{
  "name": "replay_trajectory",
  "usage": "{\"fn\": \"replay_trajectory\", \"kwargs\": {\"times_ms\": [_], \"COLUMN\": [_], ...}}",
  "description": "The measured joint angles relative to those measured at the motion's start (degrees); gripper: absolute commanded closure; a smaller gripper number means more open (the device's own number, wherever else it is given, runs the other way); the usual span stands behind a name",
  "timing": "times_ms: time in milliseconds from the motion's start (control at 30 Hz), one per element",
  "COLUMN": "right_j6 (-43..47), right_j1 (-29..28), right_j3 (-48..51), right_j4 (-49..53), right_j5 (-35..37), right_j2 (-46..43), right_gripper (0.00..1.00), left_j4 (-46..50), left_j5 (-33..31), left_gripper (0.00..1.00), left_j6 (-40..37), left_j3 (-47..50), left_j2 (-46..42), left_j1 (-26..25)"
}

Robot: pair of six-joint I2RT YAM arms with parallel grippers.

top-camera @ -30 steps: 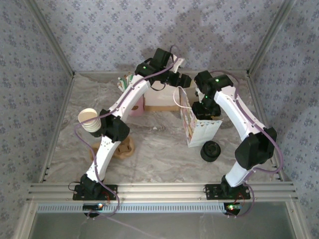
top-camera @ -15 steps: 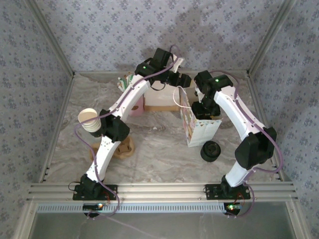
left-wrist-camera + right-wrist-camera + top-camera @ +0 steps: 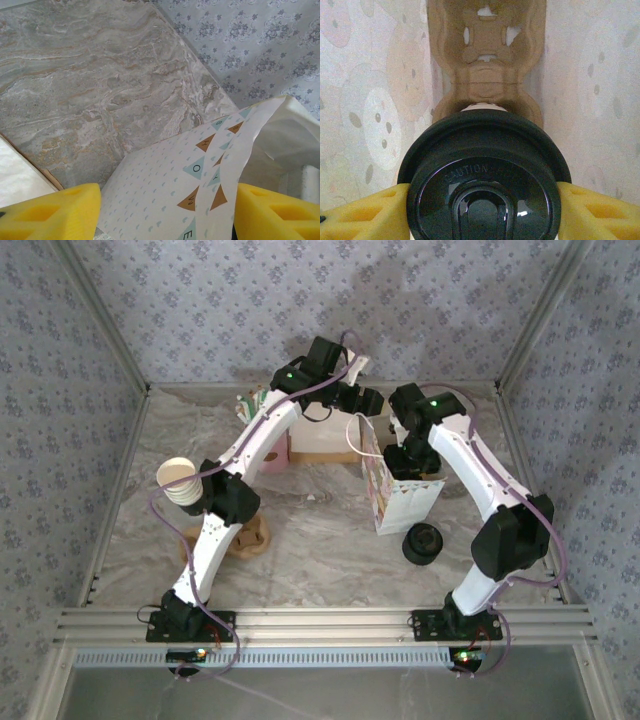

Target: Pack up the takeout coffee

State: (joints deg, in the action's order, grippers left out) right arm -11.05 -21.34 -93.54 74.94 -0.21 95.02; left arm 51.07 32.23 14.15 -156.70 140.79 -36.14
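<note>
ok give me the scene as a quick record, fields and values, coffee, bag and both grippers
takeout coffee: black-lidded cup, inside the paper bag
below it: cardboard cup carrier at the bag's bottom; cannot tell whether the cup is seated
right gripper: shut on the takeout coffee, one finger on each side of the lid
left gripper: open, at the bag's top edge, bag wall between its fingers
pile of lids: on the table, just in front of the bag
cup stack: far left
</note>
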Motion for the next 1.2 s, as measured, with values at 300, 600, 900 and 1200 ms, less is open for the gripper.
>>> {"fn": "replay_trajectory", "kwargs": {"times_ms": [300,600,900,1200], "right_j6": [0.2,0.2,0.2,0.2], "right_j1": [0.0,0.0,0.2,0.5], "right_j3": [0.6,0.8,1.0,1.7], "right_j4": [-0.9,-1.0,-0.9,-0.9], "right_j5": [-0.7,-0.8,-1.1,-1.1], "right_j2": [-0.1,-0.1,-0.1,0.0], "right_gripper": [0.34,0.34,0.34,0.34], "left_j4": [0.0,0.0,0.0,0.0], "left_j5": [-0.2,-0.2,-0.2,-0.2], "left_gripper": [0.31,0.31,0.32,0.32], "left_j6": [0.0,0.0,0.0,0.0], "left_j3": [0.0,0.0,0.0,0.0], "left_j2": [0.0,0.0,0.0,0.0], "left_j1": [0.0,0.0,0.0,0.0]}}
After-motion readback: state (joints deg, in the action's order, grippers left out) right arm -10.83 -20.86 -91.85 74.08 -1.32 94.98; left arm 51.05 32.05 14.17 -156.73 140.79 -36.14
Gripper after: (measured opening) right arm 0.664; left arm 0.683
